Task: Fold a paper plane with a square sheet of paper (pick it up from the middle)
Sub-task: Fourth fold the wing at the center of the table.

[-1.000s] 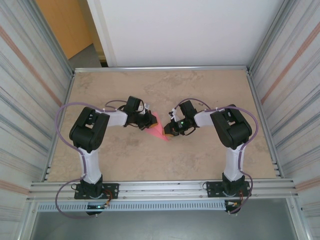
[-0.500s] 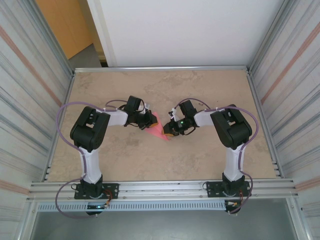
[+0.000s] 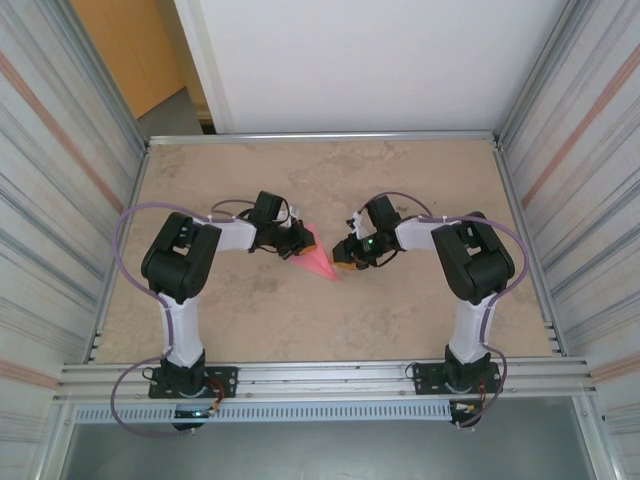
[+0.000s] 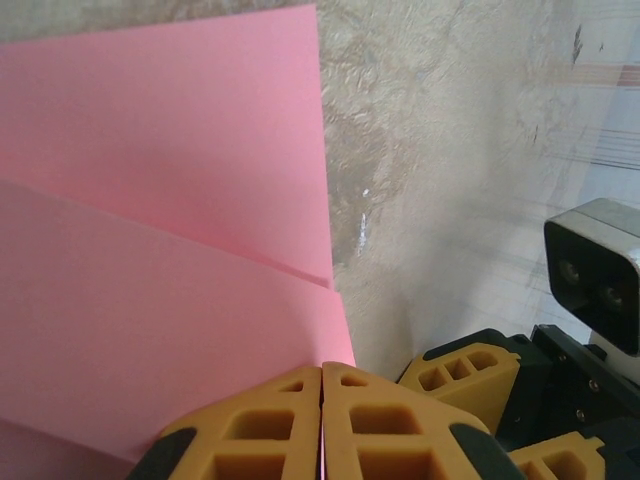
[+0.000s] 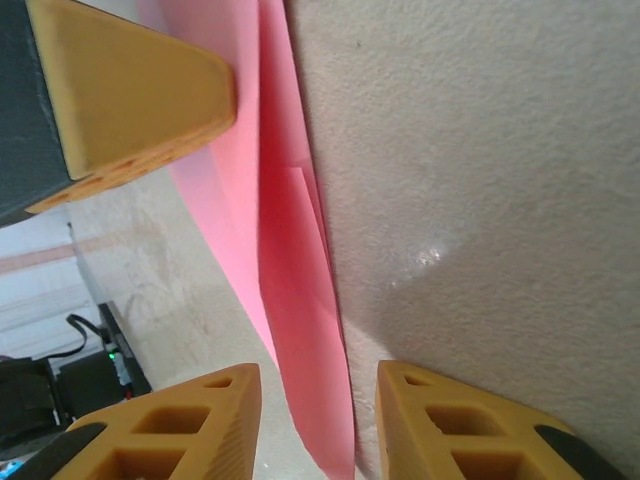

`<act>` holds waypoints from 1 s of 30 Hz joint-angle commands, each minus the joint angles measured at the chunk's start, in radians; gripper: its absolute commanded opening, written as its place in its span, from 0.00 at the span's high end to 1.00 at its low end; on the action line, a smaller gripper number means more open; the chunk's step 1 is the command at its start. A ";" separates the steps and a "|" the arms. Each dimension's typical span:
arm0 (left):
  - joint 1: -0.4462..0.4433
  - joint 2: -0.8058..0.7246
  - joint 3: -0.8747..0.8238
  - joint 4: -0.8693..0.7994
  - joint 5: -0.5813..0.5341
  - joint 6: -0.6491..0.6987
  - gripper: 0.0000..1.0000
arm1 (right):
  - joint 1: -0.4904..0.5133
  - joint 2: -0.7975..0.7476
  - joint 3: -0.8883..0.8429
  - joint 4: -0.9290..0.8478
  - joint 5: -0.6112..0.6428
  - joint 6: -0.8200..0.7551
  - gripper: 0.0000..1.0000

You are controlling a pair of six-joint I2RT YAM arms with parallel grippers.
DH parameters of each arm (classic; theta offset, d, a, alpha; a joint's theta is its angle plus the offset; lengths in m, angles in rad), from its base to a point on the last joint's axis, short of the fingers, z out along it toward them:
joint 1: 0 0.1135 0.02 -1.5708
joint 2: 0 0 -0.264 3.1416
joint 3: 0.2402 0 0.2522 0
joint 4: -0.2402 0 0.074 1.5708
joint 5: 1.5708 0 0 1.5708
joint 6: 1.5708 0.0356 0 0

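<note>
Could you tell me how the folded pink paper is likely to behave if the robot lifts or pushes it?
The paper looks thin and layered, so it is probably very light and would flop away from its creases. Resting on the table, it would likely slide rather than roll if pushed.

Tabletop: you have a beige, mottled stone-look table surface (image 3: 420, 180).
Sides: you see pale striped curtain-like sheets left and right.
Back: a plain white board (image 3: 370, 60) faces you, with a flat orange panel (image 3: 125, 45) at its left.
Near edge: a silver aluminium rail (image 3: 320, 373) runs across.
</note>
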 commanded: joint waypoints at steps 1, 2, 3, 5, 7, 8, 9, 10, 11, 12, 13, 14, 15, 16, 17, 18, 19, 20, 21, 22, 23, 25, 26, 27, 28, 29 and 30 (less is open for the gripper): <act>0.006 0.020 0.020 -0.017 -0.003 -0.002 0.92 | 0.033 -0.022 0.028 -0.107 0.086 -0.056 0.62; 0.006 0.021 0.019 -0.017 -0.003 -0.003 0.92 | 0.047 -0.019 0.037 -0.120 0.102 -0.069 0.62; 0.006 0.021 0.020 -0.017 -0.003 -0.003 0.92 | 0.057 -0.017 0.045 -0.133 0.122 -0.079 0.61; 0.007 0.022 0.021 -0.018 -0.004 -0.002 0.92 | 0.084 -0.012 0.065 -0.168 0.169 -0.105 0.60; 0.006 0.025 0.021 -0.020 -0.004 -0.004 0.92 | 0.099 -0.006 0.076 -0.182 0.191 -0.118 0.60; 0.006 0.025 0.021 -0.021 -0.005 -0.004 0.91 | 0.104 -0.003 0.079 -0.186 0.197 -0.122 0.60; 0.006 0.026 0.021 -0.023 -0.005 -0.004 0.91 | 0.107 0.001 0.081 -0.192 0.203 -0.125 0.60; 0.006 0.026 0.022 -0.024 -0.005 -0.004 0.91 | 0.110 0.006 0.080 -0.195 0.209 -0.130 0.60; 0.007 0.028 0.023 -0.026 -0.007 -0.004 0.92 | 0.112 0.009 0.080 -0.198 0.213 -0.134 0.60; 0.006 0.030 0.022 -0.026 -0.007 -0.004 0.92 | 0.114 0.013 0.080 -0.201 0.216 -0.138 0.60; 0.006 0.031 0.025 -0.028 -0.006 -0.006 0.92 | 0.116 0.015 0.080 -0.206 0.219 -0.144 0.61; 0.006 0.031 0.025 -0.028 -0.006 -0.006 0.92 | 0.118 0.020 0.080 -0.211 0.224 -0.150 0.62; 0.006 0.032 0.025 -0.028 -0.006 -0.006 0.92 | 0.120 0.023 0.078 -0.214 0.224 -0.152 0.63; 0.006 0.033 0.025 -0.027 -0.005 -0.006 0.92 | 0.120 0.027 0.078 -0.217 0.224 -0.155 0.64; 0.006 0.033 0.025 -0.028 -0.005 -0.006 0.92 | 0.119 0.033 0.076 -0.218 0.224 -0.157 0.66; 0.007 0.031 0.024 -0.028 -0.005 -0.004 0.91 | 0.118 0.037 0.074 -0.218 0.222 -0.158 0.67; 0.006 0.031 0.025 -0.028 -0.005 -0.005 0.91 | 0.119 0.041 0.075 -0.219 0.222 -0.158 0.68; 0.006 0.031 0.025 -0.028 -0.005 -0.004 0.91 | 0.118 0.044 0.074 -0.218 0.221 -0.157 0.69; 0.007 0.031 0.025 -0.029 -0.005 -0.004 0.92 | 0.118 0.047 0.073 -0.218 0.220 -0.158 0.70; 0.006 0.031 0.024 -0.029 -0.004 -0.003 0.92 | 0.118 0.050 0.073 -0.219 0.221 -0.158 0.71; 0.006 0.031 0.025 -0.029 -0.004 -0.004 0.91 | 0.118 0.053 0.073 -0.219 0.220 -0.158 0.72; 0.006 0.032 0.024 -0.029 -0.004 -0.004 0.92 | 0.118 0.056 0.073 -0.220 0.218 -0.159 0.74; 0.005 0.033 0.024 -0.029 -0.003 -0.004 0.91 | 0.118 0.059 0.073 -0.221 0.219 -0.161 0.75; 0.006 0.033 0.025 -0.029 -0.002 -0.004 0.91 | 0.118 0.061 0.072 -0.222 0.219 -0.161 0.75; 0.006 0.033 0.027 -0.029 -0.002 -0.004 0.92 | 0.118 0.063 0.072 -0.223 0.219 -0.162 0.76; 0.007 0.034 0.026 -0.030 -0.002 -0.004 0.91 | 0.119 0.064 0.072 -0.223 0.221 -0.162 0.77; 0.006 0.035 0.027 -0.031 -0.004 -0.004 0.92 | 0.118 0.067 0.069 -0.224 0.222 -0.163 0.78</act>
